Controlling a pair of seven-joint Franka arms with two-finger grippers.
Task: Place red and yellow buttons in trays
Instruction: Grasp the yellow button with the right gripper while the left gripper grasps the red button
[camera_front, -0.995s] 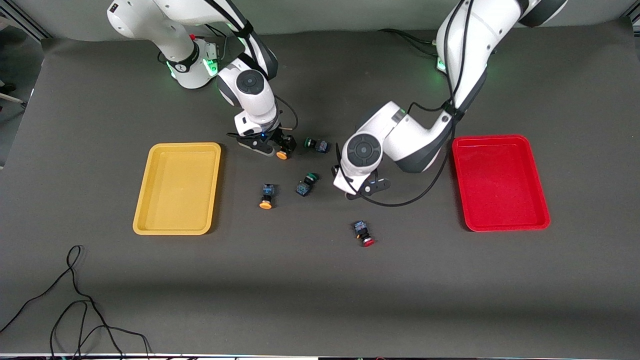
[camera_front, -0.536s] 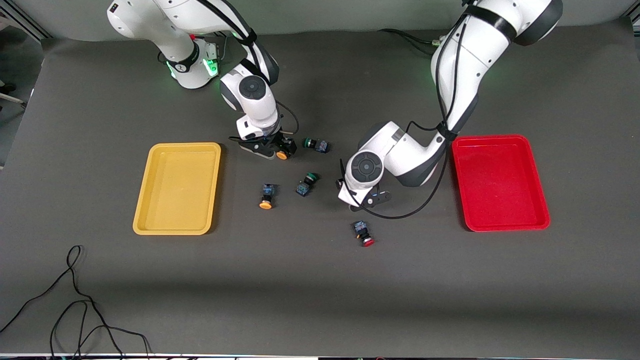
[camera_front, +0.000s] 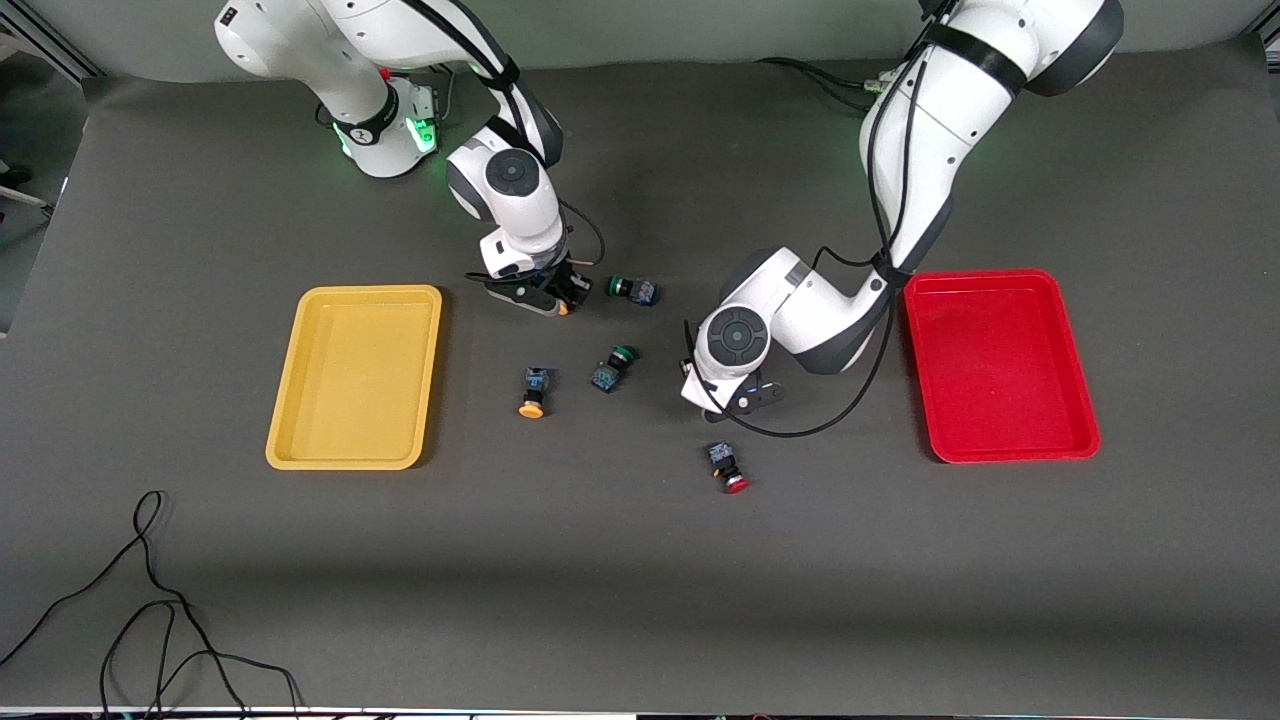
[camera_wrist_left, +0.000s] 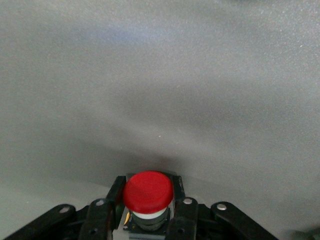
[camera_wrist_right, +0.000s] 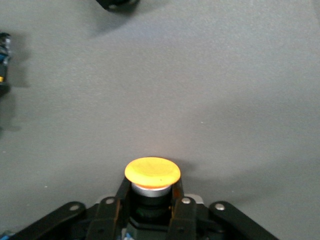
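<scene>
My left gripper is low over the mat's middle, shut on a red-capped button; its fingers clamp the dark body. My right gripper is shut on a yellow-capped button, low over the mat beside the yellow tray's corner; its cap peeks out. A second yellow-capped button lies in front of my right gripper, nearer the front camera. A second red-capped button lies nearer the front camera than my left gripper. The red tray sits at the left arm's end.
Two green-capped buttons lie on the mat, one beside my right gripper, one in the middle. Both trays hold nothing. A black cable lies at the mat's front corner, at the right arm's end.
My left hand has shifted slightly toward the front camera and its upper arm has swung. My right wrist has shifted a little and covers more of the yellow cap.
</scene>
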